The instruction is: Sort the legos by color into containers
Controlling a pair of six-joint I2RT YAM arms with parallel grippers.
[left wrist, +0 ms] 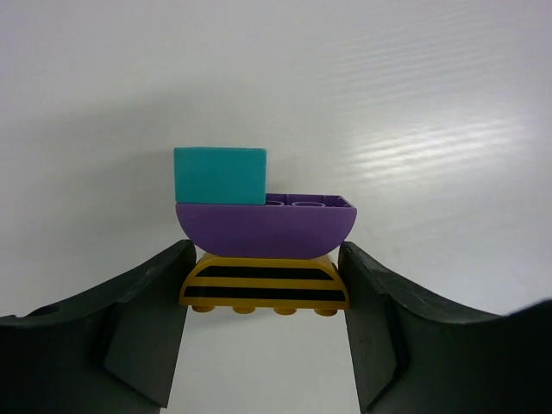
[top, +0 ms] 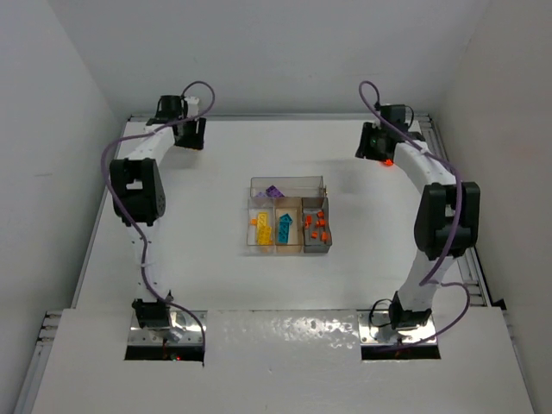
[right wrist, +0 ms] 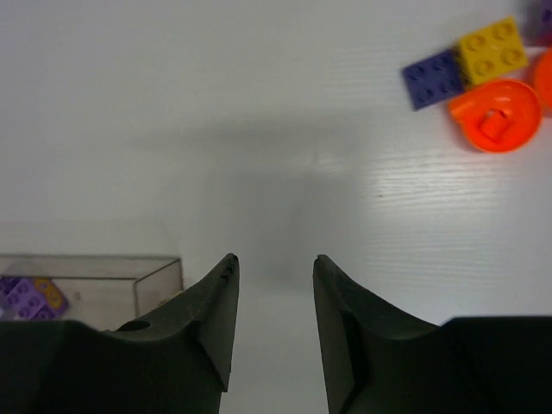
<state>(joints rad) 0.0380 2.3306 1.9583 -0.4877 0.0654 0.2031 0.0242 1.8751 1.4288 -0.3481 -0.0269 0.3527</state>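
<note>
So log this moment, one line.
left jaws: shut on yellow striped brick, joined to purple brick, teal brick | right jaws: open, empty | tray: part filled | loose legos: near right jaws

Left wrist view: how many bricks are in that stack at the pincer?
3. A yellow striped brick sits between the fingers of the left pincer; a purple curved brick adjoins it above; a teal brick sits at the purple one's left end. More could be hidden behind.
</note>
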